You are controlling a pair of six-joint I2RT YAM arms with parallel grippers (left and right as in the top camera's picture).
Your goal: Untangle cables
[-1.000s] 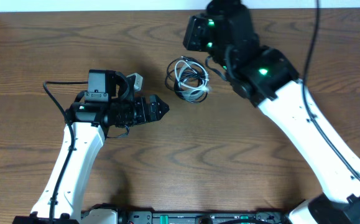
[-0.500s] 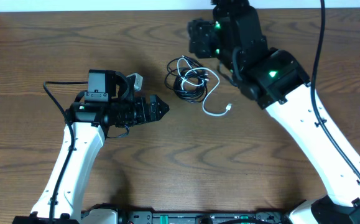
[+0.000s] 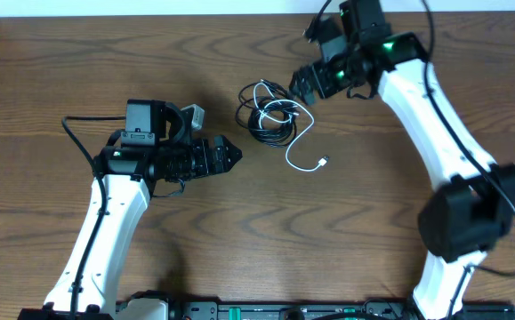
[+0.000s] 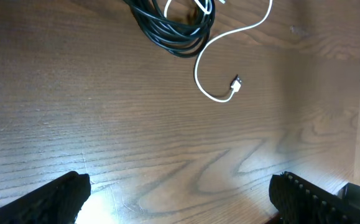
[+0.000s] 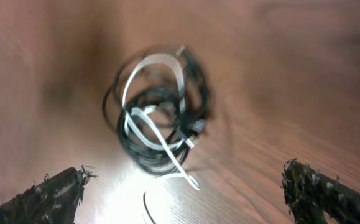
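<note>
The cables lie as a tangled coil [image 3: 269, 116] of thin black loops with a white cable through it. The white cable [image 3: 303, 142] trails out right and forward to its small plug [image 3: 325, 161]. My right gripper [image 3: 304, 85] hovers just right of and behind the coil, open and holding nothing. In the right wrist view the coil [image 5: 161, 118] sits blurred ahead of the right gripper [image 5: 189, 196]. My left gripper [image 3: 236, 156] is left of and in front of the coil, open and empty. In the left wrist view the black loops [image 4: 170, 31] and the white plug [image 4: 235, 83] lie well beyond the left gripper [image 4: 183, 199].
The wooden table [image 3: 373, 222] ends at a pale back edge [image 3: 150, 16] close behind the coil. A thick black wire [image 3: 77, 135] loops off the left arm's left side. Another thick black wire [image 3: 448, 53] hangs at the back right.
My right gripper opened and let go of the white cable, whose plug end dropped to the table right of the coil. The right arm moved down and to the right. The left arm stayed still.
</note>
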